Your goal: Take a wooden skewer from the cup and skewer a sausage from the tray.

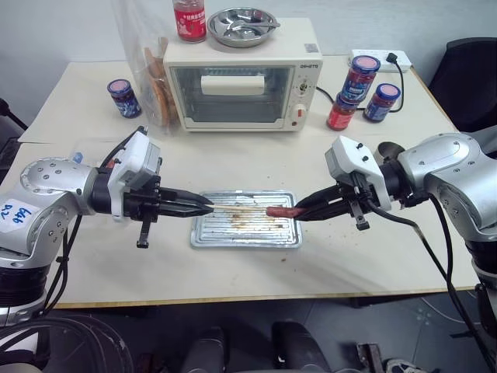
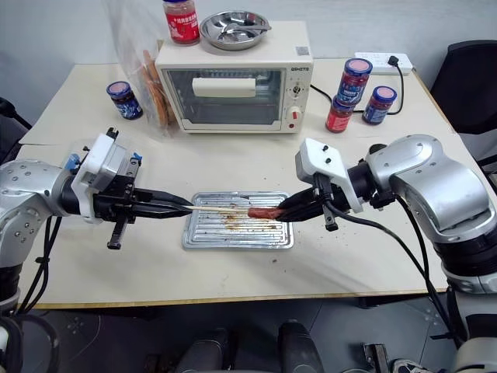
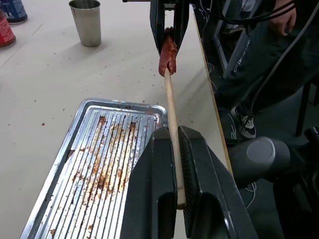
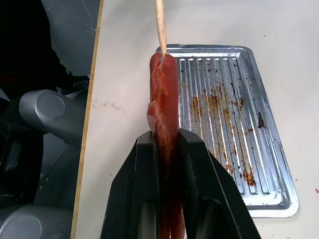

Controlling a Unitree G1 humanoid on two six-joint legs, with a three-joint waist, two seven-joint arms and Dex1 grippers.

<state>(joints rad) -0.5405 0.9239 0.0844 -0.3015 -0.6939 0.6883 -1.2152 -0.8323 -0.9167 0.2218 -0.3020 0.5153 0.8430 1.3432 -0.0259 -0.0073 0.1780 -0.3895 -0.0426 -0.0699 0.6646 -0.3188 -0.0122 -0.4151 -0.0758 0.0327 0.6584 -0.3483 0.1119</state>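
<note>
Thin wooden skewer [image 3: 172,119] pinched by left end effector [image 1: 203,207]; split sausage [image 4: 163,99] pinched by right end effector [image 1: 303,210], above ridged tray [image 1: 203,235].

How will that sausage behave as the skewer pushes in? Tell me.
The sausage is probably soft: its skin is already split along one side, so it may tear further. It looks greasy, so it could slip between the right gripper fingers. The skewer, thin and held by the left gripper, might flex.
</note>
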